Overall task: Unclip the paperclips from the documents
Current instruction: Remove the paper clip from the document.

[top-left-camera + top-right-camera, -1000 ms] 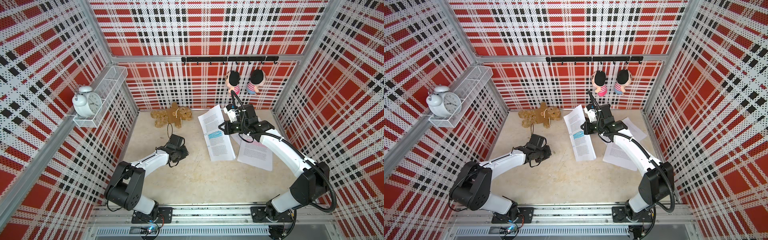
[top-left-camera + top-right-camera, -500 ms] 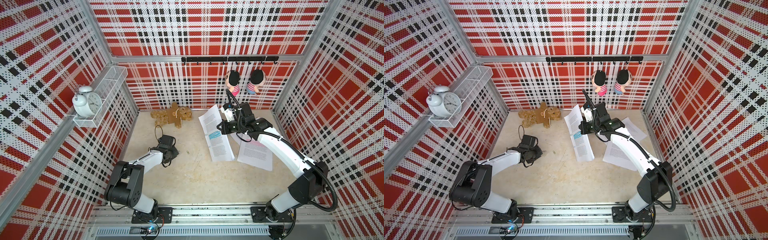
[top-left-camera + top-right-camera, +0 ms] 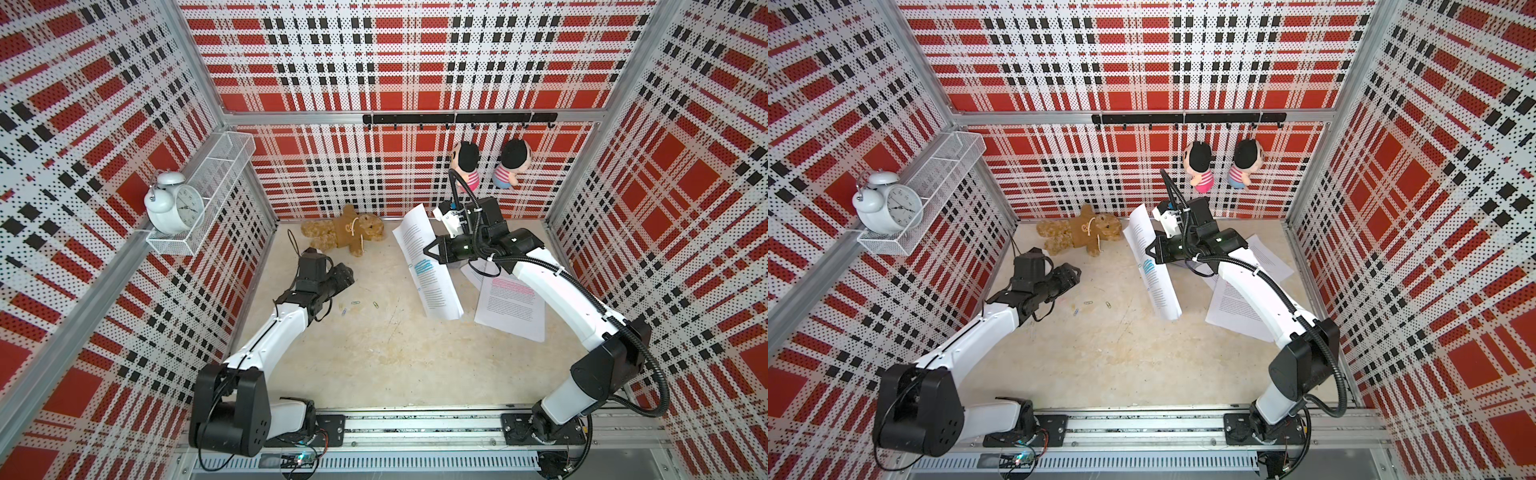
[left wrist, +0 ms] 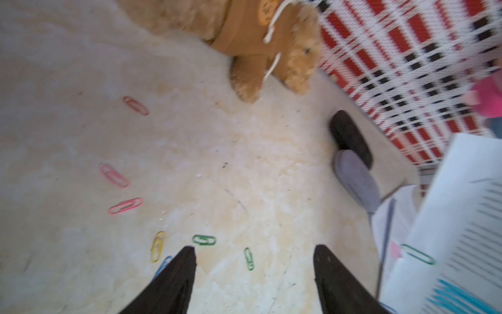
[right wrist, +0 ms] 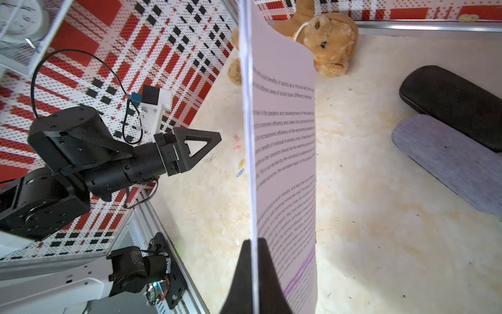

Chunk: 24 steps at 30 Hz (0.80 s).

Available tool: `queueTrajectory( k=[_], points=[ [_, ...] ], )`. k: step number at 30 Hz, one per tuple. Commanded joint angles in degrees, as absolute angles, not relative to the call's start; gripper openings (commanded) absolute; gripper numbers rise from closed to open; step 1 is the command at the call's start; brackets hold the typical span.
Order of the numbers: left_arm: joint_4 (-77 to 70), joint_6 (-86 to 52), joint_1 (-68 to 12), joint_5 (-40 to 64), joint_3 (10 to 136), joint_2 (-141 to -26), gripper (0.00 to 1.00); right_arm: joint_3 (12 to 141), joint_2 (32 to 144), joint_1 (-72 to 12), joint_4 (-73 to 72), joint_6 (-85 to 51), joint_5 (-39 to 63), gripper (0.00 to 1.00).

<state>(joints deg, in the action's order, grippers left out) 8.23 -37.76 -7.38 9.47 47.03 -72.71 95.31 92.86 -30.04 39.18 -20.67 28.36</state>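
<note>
The right gripper point(image 3: 429, 252) is pinching the blue-marked document point(image 3: 434, 286), holding it tilted above the bench point(image 3: 395, 353). The left gripper point(image 4: 254, 251) is standing wide and empty over loose paperclips point(image 4: 204, 240) on the bench; one green paperclip point(image 4: 418, 254) is sitting on a page edge.

Teddy bear point(image 3: 343, 232) lies near black case point(image 4: 350, 138) (grey case point(image 4: 356, 180) beside).

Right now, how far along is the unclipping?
Done: several loose paperclips lie on the table near the open left gripper. In hand: the right gripper pinches the blue-highlighted document, tilted up. Left: a green paperclip still sits on its edge; clips on the pink-highlighted document cannot be seen.
</note>
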Motion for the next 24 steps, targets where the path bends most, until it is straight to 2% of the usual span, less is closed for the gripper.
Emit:
queueTrajectory(
  k=[1,6,14,21,24],
  points=[
    [-4.81,-39.80,-6.23,19.12,43.79,-69.03,0.71,97.07,92.58,-31.39,36.35,-22.35,32.44,0.00],
    [-24.44,-49.60,-3.56,29.50,35.49,-66.37,0.71,99.50,93.64,-35.15,36.23,-25.79,33.63,0.00],
    [-32.22,-55.07,-3.38,32.51,31.38,-60.28,0.74,103.36,94.62,-42.36,35.54,-32.12,36.40,0.00],
    [-49.73,-67.59,-3.54,36.76,23.59,-56.29,0.75,102.26,92.13,-43.18,30.76,-36.83,41.02,0.00],
    [-51.42,-68.71,-4.01,37.98,23.02,-56.05,0.75,102.31,92.19,-43.15,28.63,-38.26,43.97,0.00]
  ],
)
